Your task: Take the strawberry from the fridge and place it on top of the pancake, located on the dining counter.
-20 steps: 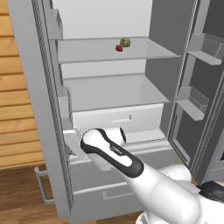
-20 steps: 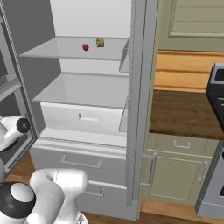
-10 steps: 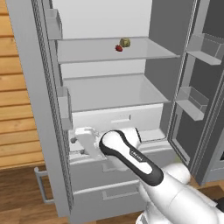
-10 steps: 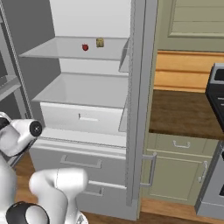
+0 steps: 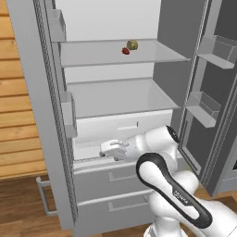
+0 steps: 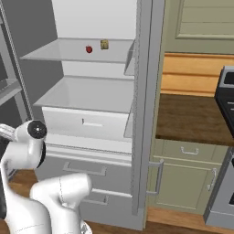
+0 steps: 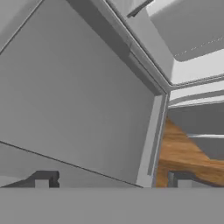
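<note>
Strawberry (image 5: 125, 51) sits on the upper white shelf (image 5: 92, 58) inside the open fridge (image 5: 51, 115), just left of and almost touching a yellowish-olive round item (image 5: 132, 44); in the right base view the same berry (image 6: 89, 49) lies near the item (image 6: 104, 44) on that shelf.

Left base view, left to right: horizontal wood-plank wall (image 5: 18, 125), then the left fridge door (image 5: 32, 102) swung open with small bins on its inner face. Next comes the fridge interior: upper shelf, a second bare shelf (image 5: 115, 99) below it, a white crisper drawer (image 5: 125, 127) under that, and two grey lower drawers (image 5: 106, 185) with bar handles. The white arm (image 5: 162, 180) rises from lower right and reaches across the front of the crisper level; the fingers (image 5: 109, 150) point left toward the inner face of the left door, well below the strawberry. The right door (image 5: 208, 102) stands open with two door bins.

Hand view: the two dark fingertips (image 7: 43, 178) stand wide apart at the bottom with nothing between them; ahead is the flat grey door panel (image 7: 74, 96), with a strip of wooden floor (image 7: 183, 155) to the right.

Right base view, further right: a brown wooden table top (image 6: 192, 119) over olive-green cabinets (image 6: 183, 178), and a stove edge (image 6: 226, 137) at far right.
</note>
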